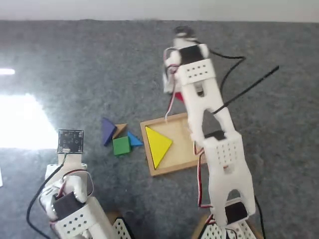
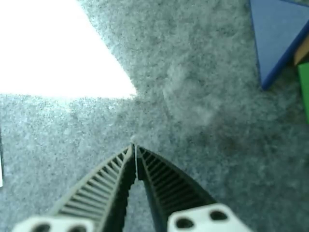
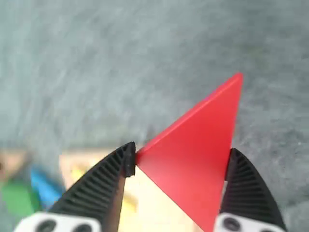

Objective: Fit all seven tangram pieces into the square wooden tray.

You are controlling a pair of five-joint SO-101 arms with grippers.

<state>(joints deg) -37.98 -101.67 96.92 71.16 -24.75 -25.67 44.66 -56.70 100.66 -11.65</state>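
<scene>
The right claw [image 3: 181, 157] is gripping the red triangle [image 3: 198, 140] just past the wooden tray's [image 1: 174, 170] 12 o'clock rim and, I judge, should be squaring it to that rim before lowering it flat beside the yellow triangle [image 1: 157, 142], while the left claw [image 2: 135, 151] is sitting closed and empty over the tabletop [image 2: 203, 96].

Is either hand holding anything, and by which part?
The right hand pinches the red triangle, one finger at a corner, the other on an edge; the left hand holds nothing.

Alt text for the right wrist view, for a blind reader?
The right gripper holds a red triangle between its fingers, over grey mat. Beyond it, the wooden tray holds a yellow piece, with a blue piece and a green piece beside it.
</scene>
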